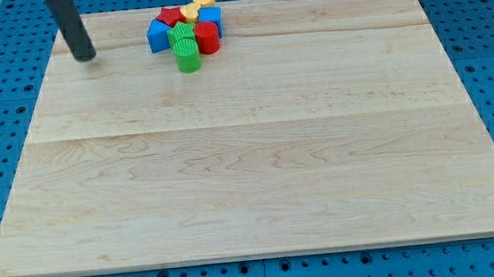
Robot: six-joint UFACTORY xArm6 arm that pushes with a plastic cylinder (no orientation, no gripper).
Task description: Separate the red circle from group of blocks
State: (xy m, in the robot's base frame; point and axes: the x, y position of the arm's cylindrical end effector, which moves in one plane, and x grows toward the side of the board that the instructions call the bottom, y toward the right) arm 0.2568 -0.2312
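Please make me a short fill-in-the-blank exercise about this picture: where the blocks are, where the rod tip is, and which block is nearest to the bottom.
1. The blocks form one cluster near the view's ____ edge of the wooden board.
2. My tip stands to the view's ____ of the cluster, apart from it.
3. The block nearest the view's bottom is the ____ cylinder.
4. The red circle lies to the view's ____ of that block.

Missing words: top; left; green; right
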